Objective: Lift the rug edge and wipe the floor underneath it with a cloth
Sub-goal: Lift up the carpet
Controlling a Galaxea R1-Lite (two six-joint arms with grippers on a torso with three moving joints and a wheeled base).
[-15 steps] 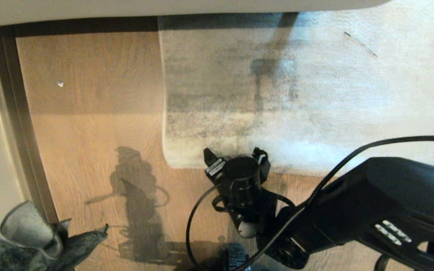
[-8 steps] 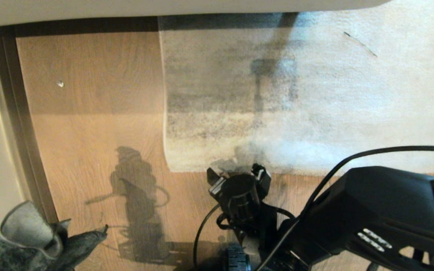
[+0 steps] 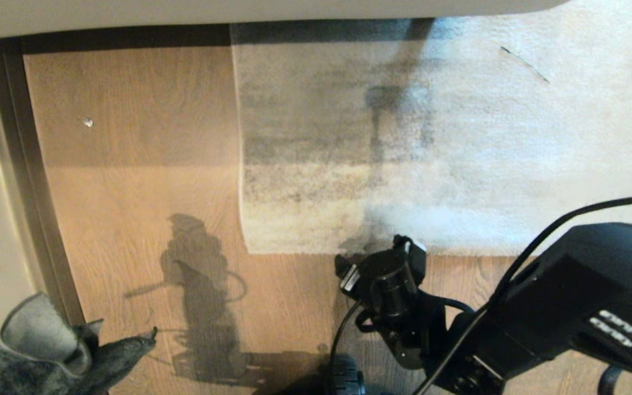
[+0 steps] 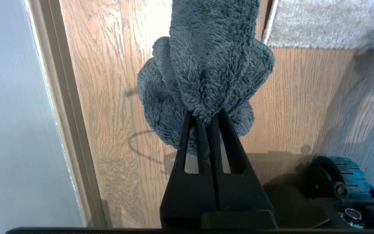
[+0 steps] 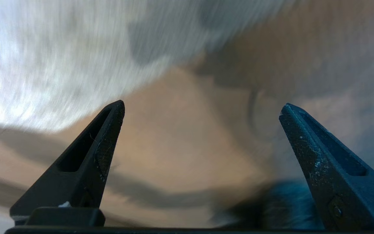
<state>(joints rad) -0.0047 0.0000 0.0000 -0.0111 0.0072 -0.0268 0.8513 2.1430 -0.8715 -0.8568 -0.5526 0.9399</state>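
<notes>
With its jaws wide apart and empty, the right gripper [image 3: 380,253] hangs above the rug edge [image 3: 316,248], so it can close on the flat pile only and slip off, while the left gripper [image 4: 205,118] is clamped on the cloth [image 4: 203,65].

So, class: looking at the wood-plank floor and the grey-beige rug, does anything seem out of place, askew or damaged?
Little stands out. A small pale speck lies on the light brown wood-plank floor, left of the grey-beige short-pile rug, and a thin dark strand lies on the rug's far right part. The rug edge lies flat.
</notes>
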